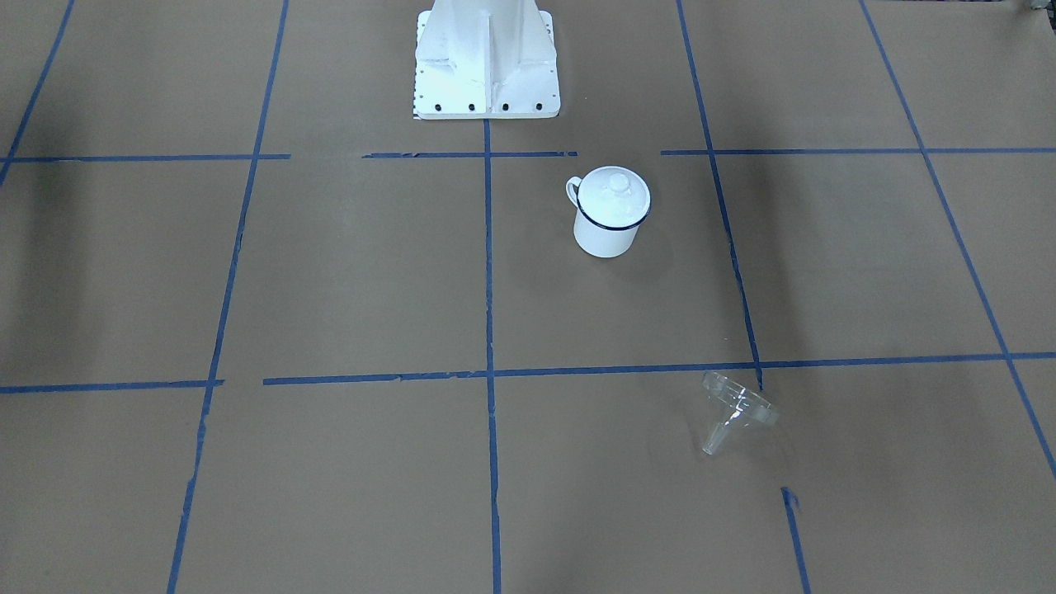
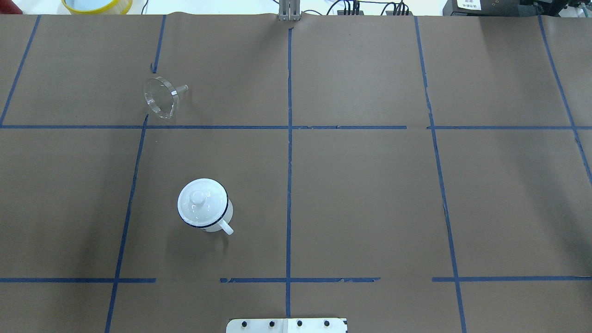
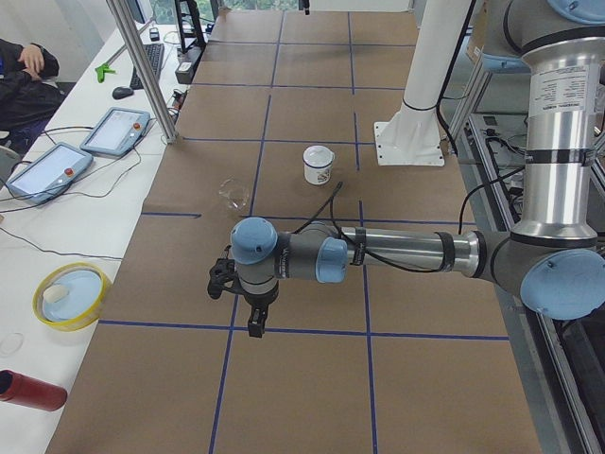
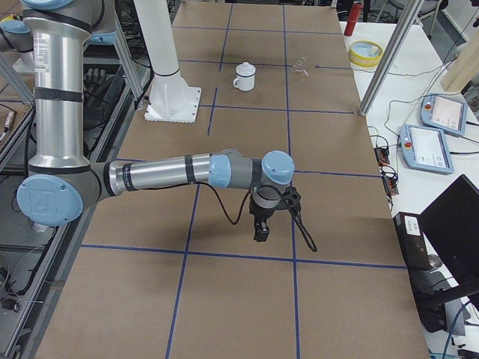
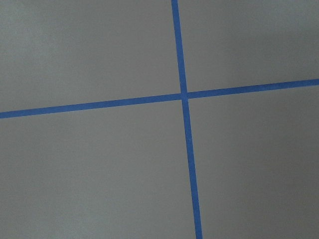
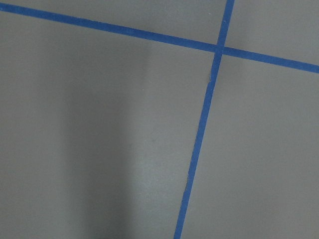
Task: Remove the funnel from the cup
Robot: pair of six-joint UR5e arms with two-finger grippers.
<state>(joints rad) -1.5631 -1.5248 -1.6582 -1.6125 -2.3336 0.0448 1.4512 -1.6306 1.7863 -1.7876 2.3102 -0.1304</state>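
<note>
The clear plastic funnel [image 1: 737,408] lies on its side on the brown paper table, out of the cup; it also shows in the overhead view [image 2: 162,98]. The cup [image 1: 607,235] is a white enamel mug with a dark blue rim, standing upright with a round white domed lid [image 1: 615,188] on it, well apart from the funnel. My left gripper [image 3: 255,322] shows only in the exterior left view, hanging over the table far from both. My right gripper [image 4: 260,233] shows in the exterior right view and at the very top edge of the exterior left view. I cannot tell whether either is open or shut.
The robot's white base [image 1: 487,62] stands at the table's edge near the cup. Blue tape lines grid the paper. Beside the table are a yellow-rimmed dish [image 3: 71,295], a red bottle [image 3: 33,391], tablets [image 3: 115,130] and a metal pole [image 3: 142,71].
</note>
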